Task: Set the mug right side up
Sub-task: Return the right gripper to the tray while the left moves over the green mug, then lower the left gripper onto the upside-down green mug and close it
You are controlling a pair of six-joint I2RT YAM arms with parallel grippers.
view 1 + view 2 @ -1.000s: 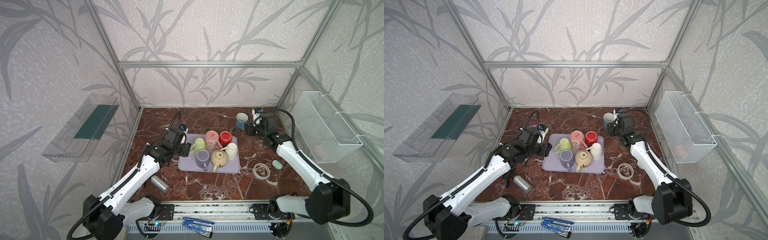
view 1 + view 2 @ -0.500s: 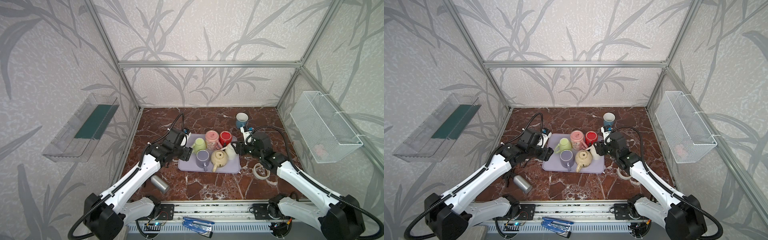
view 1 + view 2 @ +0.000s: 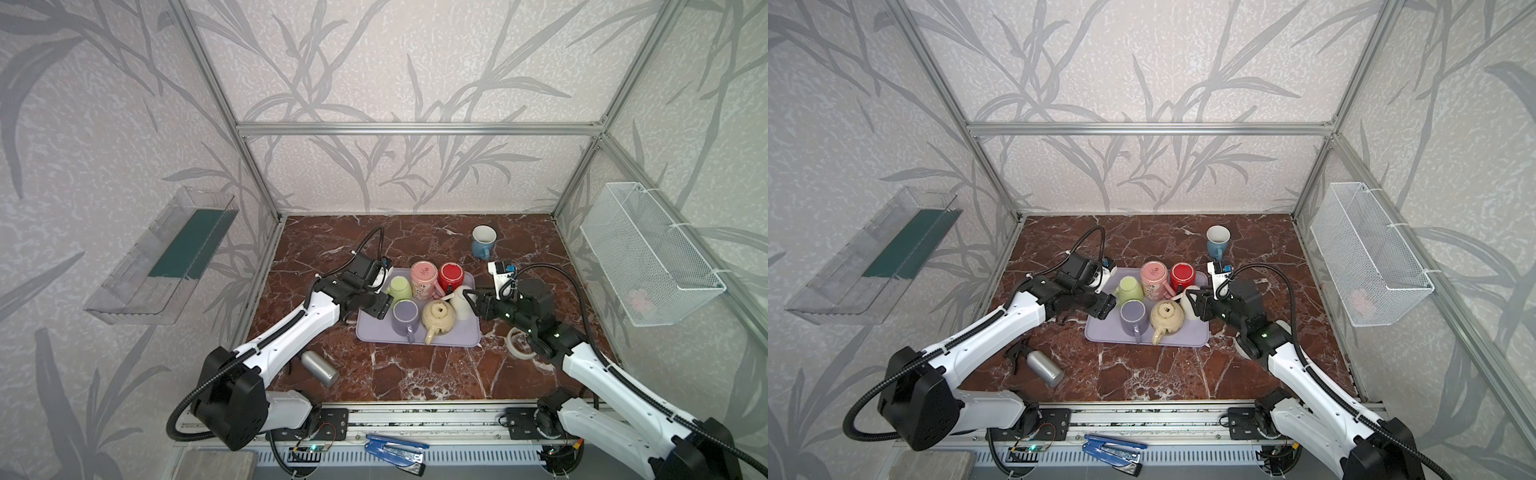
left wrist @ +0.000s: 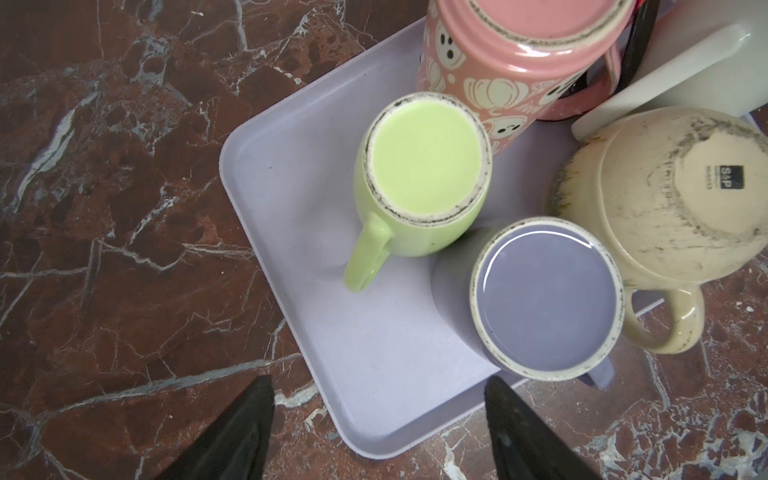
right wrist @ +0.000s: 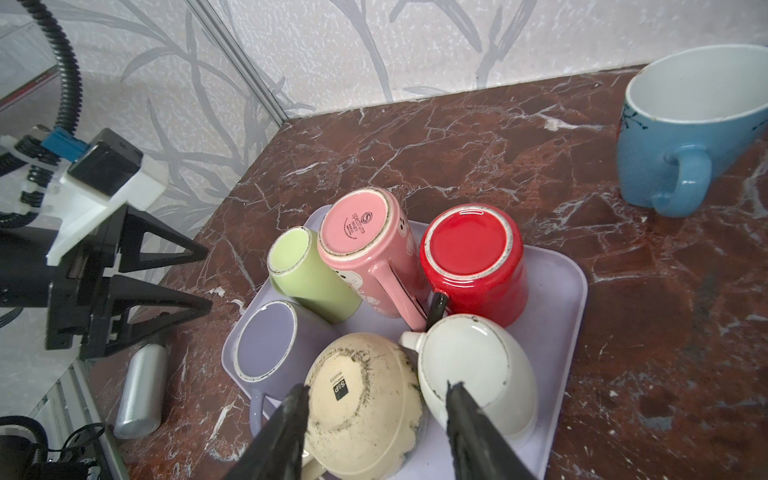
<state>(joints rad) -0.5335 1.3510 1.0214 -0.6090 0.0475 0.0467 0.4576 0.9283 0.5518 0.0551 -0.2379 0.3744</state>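
Note:
Several mugs stand bottom up on the lavender tray (image 3: 457,336): green (image 3: 400,287), pink (image 3: 423,278), red (image 3: 452,276), white (image 3: 460,301), purple (image 3: 405,313) and cream (image 3: 438,318). A blue mug (image 3: 483,241) stands upright on the marble behind the tray. My left gripper (image 3: 376,305) (image 4: 376,386) hangs open over the tray's left front corner, beside the purple mug (image 4: 546,297) and green mug (image 4: 424,166). My right gripper (image 3: 473,301) (image 5: 378,388) is open at the tray's right side, above the cream mug (image 5: 361,399) and white mug (image 5: 469,361), holding nothing.
A metal can (image 3: 319,368) lies on the marble left of the tray's front. A tape roll (image 3: 519,343) lies under the right arm. A wire basket (image 3: 648,253) hangs on the right wall, a clear shelf (image 3: 166,253) on the left wall.
My right arm has swung from the blue mug at the back down to the tray's right side. My left gripper has opened wider and edged toward the tray's front left corner.

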